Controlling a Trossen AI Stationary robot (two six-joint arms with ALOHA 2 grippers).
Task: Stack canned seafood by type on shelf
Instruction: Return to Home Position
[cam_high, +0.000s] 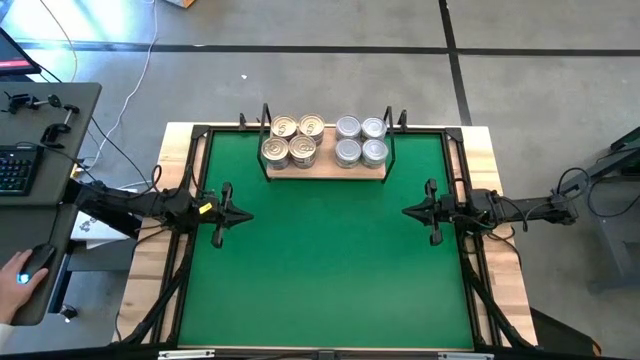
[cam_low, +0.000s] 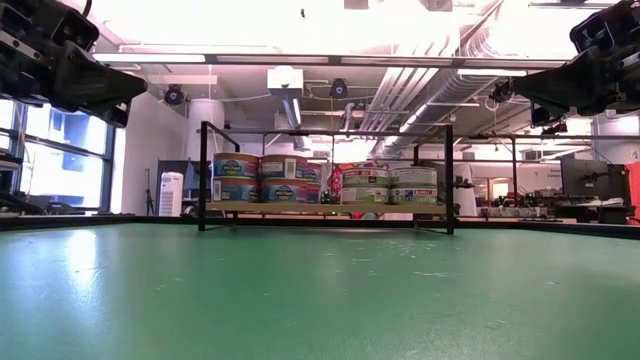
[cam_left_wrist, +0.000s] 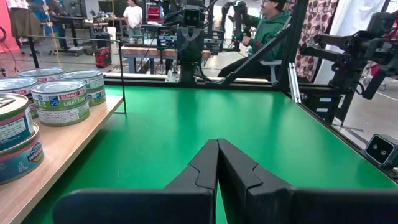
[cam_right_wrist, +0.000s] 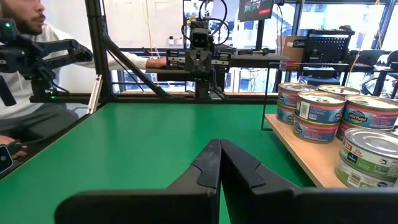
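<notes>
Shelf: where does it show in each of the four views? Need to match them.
High view: shelf top centre, at the green mat's far edge.
Low view: shelf mid-picture, across the mat.
Left wrist view: shelf close by, bordering the mat.
Right wrist view: shelf close by, bordering the mat.
Shared landmark: the green mat.

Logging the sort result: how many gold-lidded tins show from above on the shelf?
4, on the left half of the shelf: rear left, rear right, front left, front right. A lower layer under them shows only in the low and wrist views.
</notes>
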